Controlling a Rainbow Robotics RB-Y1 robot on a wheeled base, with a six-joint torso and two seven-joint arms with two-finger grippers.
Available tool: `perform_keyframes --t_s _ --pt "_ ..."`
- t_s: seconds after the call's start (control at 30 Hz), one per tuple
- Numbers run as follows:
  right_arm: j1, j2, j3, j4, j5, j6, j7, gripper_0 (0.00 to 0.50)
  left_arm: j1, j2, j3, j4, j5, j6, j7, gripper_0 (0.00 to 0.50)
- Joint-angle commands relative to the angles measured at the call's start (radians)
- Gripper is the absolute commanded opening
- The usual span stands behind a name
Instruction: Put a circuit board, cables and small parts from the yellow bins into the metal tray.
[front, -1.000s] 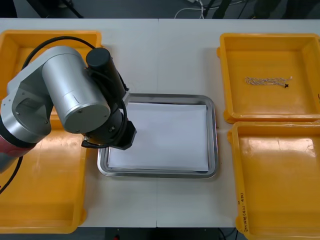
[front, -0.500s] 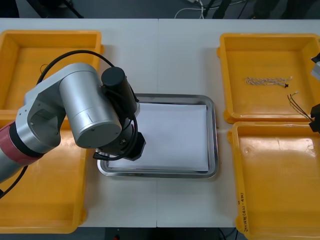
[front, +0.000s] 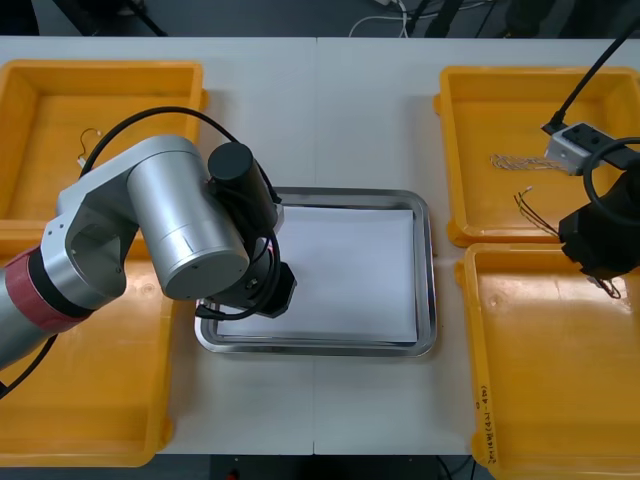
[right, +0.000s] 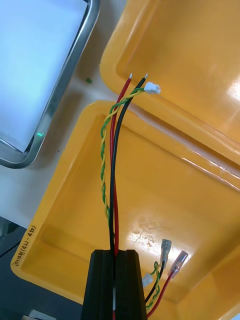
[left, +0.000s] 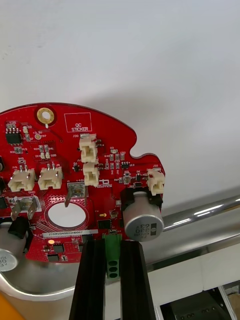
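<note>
While over the light table (front: 330, 100), left end effector (left: 112, 246) grasping circuit board (left: 75, 170), right end effector (right: 117, 256) cables (right: 113, 165).

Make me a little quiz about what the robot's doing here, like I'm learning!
1. True or false: the left pincer holds a red circuit board over the metal tray.
2. The right pincer is shut on: A) cables B) a small metal part C) nothing.
3. Fill in: the tray's inside is ____.
Key: 1 true; 2 A; 3 white.
</note>
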Motion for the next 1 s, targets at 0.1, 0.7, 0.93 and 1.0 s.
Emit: perform_keyframes --t_s 0.1,0.7,0.93,1.0 --pt "-0.124 0.008 0.097 -0.022 0.024 -0.008 0.019 0.0 0.01 -0.014 -0.031 0.017 -0.017 -0.044 0.082 0.0" --pt "-0.258 0.106 0.247 0.045 0.05 -0.007 0.026 0.0 0.064 0.025 -0.082 0.019 -0.04 -0.12 0.083 0.001" --pt "-0.293 0.118 0.302 0.052 0.065 -0.008 0.031 0.0 0.079 0.04 -0.085 0.019 -0.043 -0.126 0.082 0.0" --pt "-0.301 0.121 0.316 0.052 0.073 -0.008 0.031 0.0 0.084 0.042 -0.085 0.017 -0.046 -0.127 0.08 0.0"
